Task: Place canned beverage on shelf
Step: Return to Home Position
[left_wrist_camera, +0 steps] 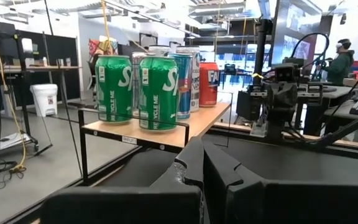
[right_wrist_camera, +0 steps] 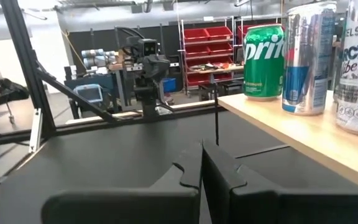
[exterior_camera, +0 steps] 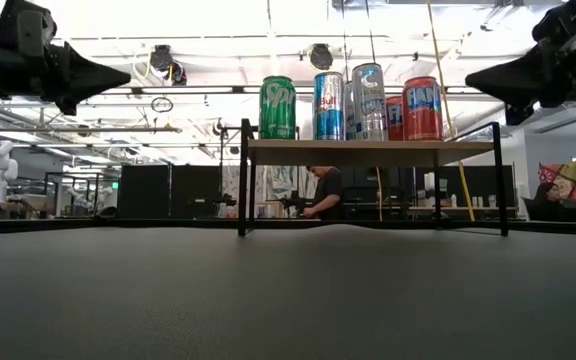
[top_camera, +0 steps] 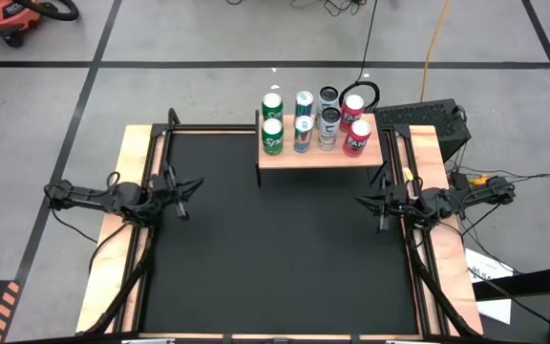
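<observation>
1. See eight cans (top_camera: 302,134) upright on the shelf (top_camera: 318,158) at the far edge of the counter (top_camera: 275,248), in two rows of four: green, blue, pale grey, red. Judged complete as to placing, with only the arms' retreat left.
2. Find the left tool (top_camera: 197,182) out at the counter's left side, fingers pressed together and pinching nothing. Well apart from the shelf, so little danger there.
3. Find the right tool (top_camera: 363,201) at the counter's right side, likewise pressed together and empty. Nearer to the shelf's right end and the red cans (top_camera: 356,139) than the left tool is to anything.
4. Main risk, then: clipping the shelf's right end with the right arm on the way home. Enough, probably, to shake so light a shelf on thin legs and tip the tall cans.
5. Packed close within each row, perhaps touching; hard to tell from above. Expect a single knock to spread down the row, and possibly to send cans off the back edge to the floor.
6. Lesser risk: catching the loose cables (top_camera: 490,180) lying beside the right arm off the counter's edge. Could jerk the arm sideways toward the shelf.
7. Safest course, as a judgement: lift clear first, then draw back slowly and away from the shelf.
</observation>
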You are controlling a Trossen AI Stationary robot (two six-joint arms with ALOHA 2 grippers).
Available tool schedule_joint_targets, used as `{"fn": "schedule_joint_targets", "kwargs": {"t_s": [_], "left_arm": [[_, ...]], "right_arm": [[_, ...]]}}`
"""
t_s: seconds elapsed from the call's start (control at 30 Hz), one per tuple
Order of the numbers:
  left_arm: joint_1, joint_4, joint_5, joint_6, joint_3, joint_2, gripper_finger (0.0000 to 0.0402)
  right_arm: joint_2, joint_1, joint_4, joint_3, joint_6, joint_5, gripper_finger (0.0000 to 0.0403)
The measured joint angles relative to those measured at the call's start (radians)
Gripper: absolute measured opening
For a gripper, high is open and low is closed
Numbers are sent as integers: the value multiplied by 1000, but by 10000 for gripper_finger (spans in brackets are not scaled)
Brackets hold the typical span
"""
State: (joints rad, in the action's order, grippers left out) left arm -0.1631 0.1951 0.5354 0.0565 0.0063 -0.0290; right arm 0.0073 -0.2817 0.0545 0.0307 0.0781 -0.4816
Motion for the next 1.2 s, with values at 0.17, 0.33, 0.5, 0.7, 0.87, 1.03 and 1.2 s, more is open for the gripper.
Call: {"fn": "schedule_joint_targets", "kwargs": {"t_s": [0.17, 0.33, 0.5, 0.7, 0.87, 1.03, 1.2], "left_arm": [[0, -45, -1, -18, 0, -1, 0], [0, -53, -2, -25, -1, -1, 0], [0, -82, -3, -25, -1, -1, 0], [0, -79, -3, -25, -1, -1, 0], [0, -78, -3, -24, -1, -1, 0], [0, -78, -3, -24, -2, -1, 0], [0, -77, -3, -24, -2, -1, 0]], "right_arm": [[1, 0, -4, -1, -38, -1, 0], [1, 0, -6, -2, -45, -1, 0], [1, 0, -6, -3, -45, -3, 0], [1, 0, -4, -4, -45, -4, 0], [1, 0, -2, -4, -45, -4, 0], [1, 0, -2, -5, -45, -4, 0], [1, 0, -2, -5, -45, -4, 0]]}}
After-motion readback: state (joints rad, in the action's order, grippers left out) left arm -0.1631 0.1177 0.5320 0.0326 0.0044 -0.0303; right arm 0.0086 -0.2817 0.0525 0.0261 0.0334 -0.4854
